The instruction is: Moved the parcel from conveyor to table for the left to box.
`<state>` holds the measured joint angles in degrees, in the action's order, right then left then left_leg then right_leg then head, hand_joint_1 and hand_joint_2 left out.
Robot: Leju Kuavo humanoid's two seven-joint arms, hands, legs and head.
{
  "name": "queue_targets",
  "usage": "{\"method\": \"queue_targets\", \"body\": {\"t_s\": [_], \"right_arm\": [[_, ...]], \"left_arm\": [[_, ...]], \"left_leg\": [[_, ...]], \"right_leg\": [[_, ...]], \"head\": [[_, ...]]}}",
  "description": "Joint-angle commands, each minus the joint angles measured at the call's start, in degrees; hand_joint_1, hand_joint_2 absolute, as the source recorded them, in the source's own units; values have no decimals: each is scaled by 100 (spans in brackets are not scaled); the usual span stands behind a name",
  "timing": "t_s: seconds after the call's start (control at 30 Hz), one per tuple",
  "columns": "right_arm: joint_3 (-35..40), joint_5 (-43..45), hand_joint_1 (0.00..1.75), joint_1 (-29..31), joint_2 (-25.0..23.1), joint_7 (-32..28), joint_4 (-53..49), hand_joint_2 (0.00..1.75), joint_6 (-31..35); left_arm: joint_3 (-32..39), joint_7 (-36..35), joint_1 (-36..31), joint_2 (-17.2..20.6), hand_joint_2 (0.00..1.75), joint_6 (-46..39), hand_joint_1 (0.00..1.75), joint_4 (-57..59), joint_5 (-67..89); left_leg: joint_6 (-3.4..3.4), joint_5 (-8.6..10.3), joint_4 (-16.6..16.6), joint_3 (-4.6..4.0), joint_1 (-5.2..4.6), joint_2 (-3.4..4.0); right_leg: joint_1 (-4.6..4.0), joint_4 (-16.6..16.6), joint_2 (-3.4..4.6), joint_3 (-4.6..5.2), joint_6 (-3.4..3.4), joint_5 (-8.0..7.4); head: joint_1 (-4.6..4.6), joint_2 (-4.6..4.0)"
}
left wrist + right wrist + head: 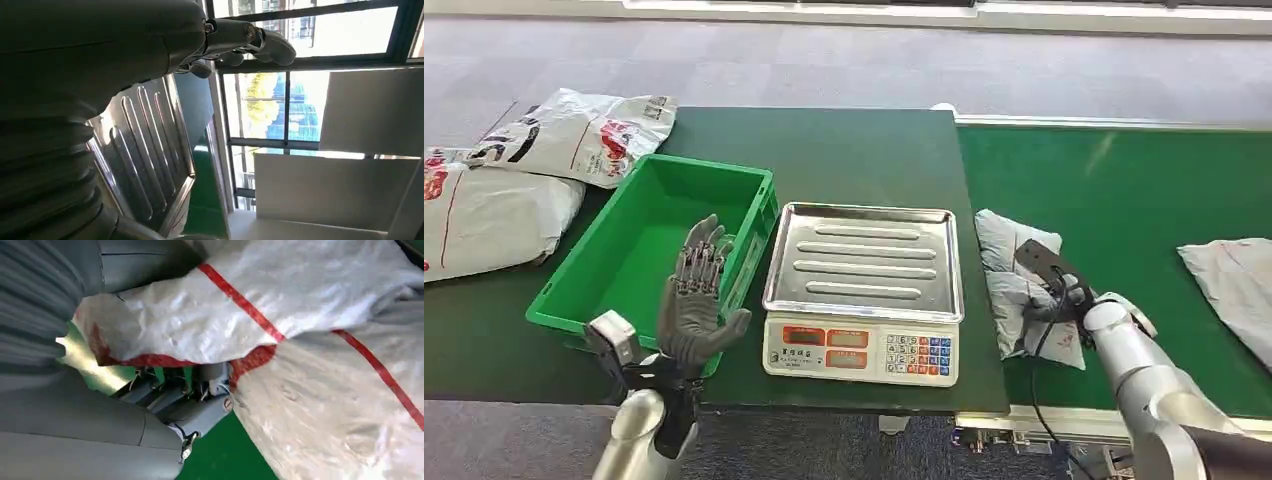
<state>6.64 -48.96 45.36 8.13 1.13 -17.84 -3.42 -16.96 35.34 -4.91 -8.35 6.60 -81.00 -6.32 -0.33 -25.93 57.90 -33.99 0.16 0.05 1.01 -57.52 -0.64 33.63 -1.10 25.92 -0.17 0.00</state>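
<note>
Directly under the right hand, on the green conveyor, lies the grey parcel, its long axis running away from the robot, roughly parallel to the edge of the dark tabletop just beside it. In the right wrist view the fingers sit tucked against a fold of the wrinkled bag with its red stripe, so the hand appears to have closed on the near end of the parcel, though how firm the hold is cannot be told. The parcel rests on the belt, not yet lifted by the look of it.

From that hand, the tabletop lies toward the robot's left, with the weighing scale and its steel pan nearest, and the green crate beyond. The left hand is raised in front of the crate, upright, fingers spread, holding nothing. The right hand is plainly the nearer one; the move likely needed is a short carry leftward across the belt edge.
</note>
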Motion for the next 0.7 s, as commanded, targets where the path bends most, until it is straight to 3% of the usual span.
{"method": "queue_targets", "body": {"t_s": [0.03,0.1,0.27,0.4,0.53,0.7], "right_arm": [[-886,675,175,94,-237,-608,-131,175,1135],[-1362,1225,175,60,-276,-1248,-305,175,1751],[-1793,1909,175,40,-243,-1987,-568,175,2110],[-2130,2771,175,51,-285,-2925,-1012,175,2559],[-2055,3257,175,-50,-355,-3163,-1506,175,2542],[-2031,3260,175,-40,-368,-3136,-1527,175,2561]], "left_arm": [[3,21,165,206,175,-106,0,-114,37],[9,44,216,201,175,-144,0,-164,46],[4,62,223,185,175,-181,0,-180,52],[-6,68,157,165,175,-202,0,-164,56],[-25,91,142,186,175,-231,0,-147,69],[-24,91,139,190,175,-231,0,-145,69]], "left_leg": [[-2,-1,-7,8,3,14],[-1,-1,-3,-3,-1,5],[-1,-1,-4,-9,-2,-4],[-2,1,-2,-14,-3,-2],[-5,1,-10,-1,2,7],[-2,0,-4,-10,0,6]], "right_leg": [[-4,8,18,-4,9,-4],[1,1,6,5,5,-2],[1,4,0,9,7,-1],[2,0,0,15,5,-1],[-3,9,13,6,14,-5],[-1,1,9,17,7,-3]], "head": [[0,0],[2,0],[2,0],[0,0],[-2,0],[0,0]]}}
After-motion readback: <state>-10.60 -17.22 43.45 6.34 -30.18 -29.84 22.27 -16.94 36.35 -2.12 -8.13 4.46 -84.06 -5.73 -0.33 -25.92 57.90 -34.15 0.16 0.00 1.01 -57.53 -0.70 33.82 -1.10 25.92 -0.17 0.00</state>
